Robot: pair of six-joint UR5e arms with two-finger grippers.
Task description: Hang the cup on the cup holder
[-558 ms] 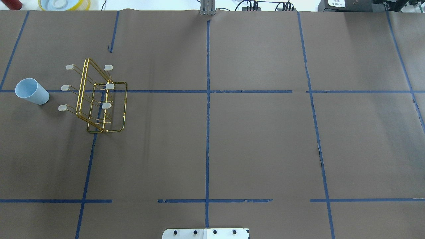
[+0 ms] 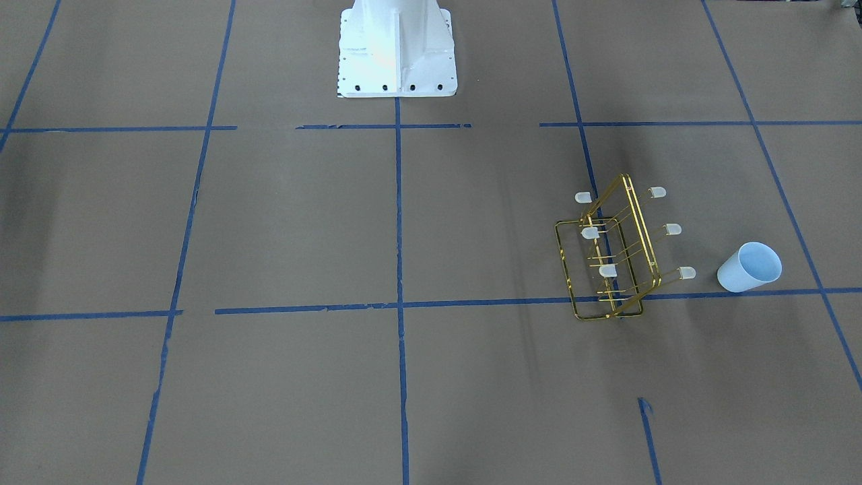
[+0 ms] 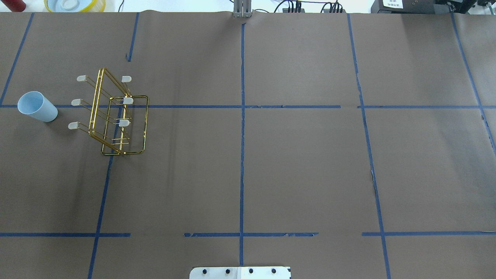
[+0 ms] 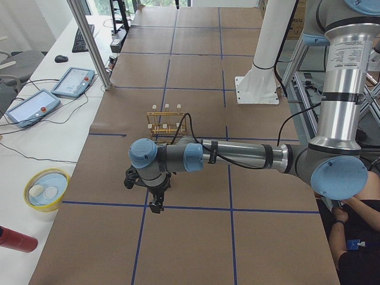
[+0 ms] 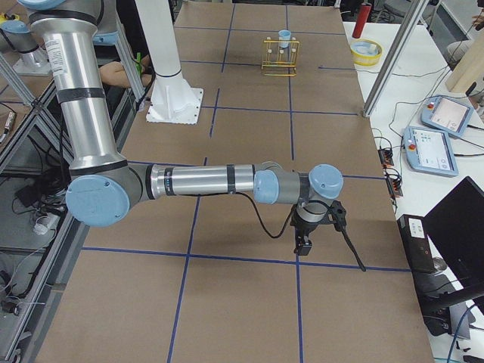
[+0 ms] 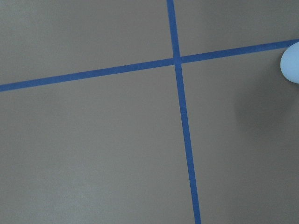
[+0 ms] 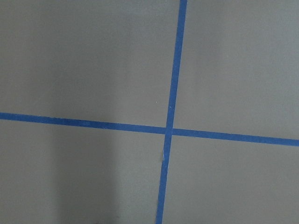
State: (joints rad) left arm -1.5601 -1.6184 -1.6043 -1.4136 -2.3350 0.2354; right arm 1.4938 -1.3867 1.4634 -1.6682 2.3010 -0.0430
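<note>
The cup (image 3: 37, 106) is pale bluish-white and stands mouth up at the table's left, just left of the cup holder (image 3: 116, 116), apart from it. Both show in the front-facing view, the cup (image 2: 749, 267) and the gold wire holder (image 2: 609, 256) with white-capped prongs. A pale rounded edge (image 6: 292, 65) shows at the right of the left wrist view. My left gripper (image 4: 143, 195) hangs low over the table near the holder (image 4: 166, 122); I cannot tell if it is open. My right gripper (image 5: 304, 240) hangs over the far right end; I cannot tell its state.
Brown paper with a blue tape grid covers the table. A yellow-rimmed bowl (image 3: 73, 4) and a red cylinder (image 4: 15, 239) lie off the paper's far-left corner. The white robot base (image 2: 397, 47) stands at the middle of one long table edge. Tablets (image 4: 29, 107) lie on the side bench.
</note>
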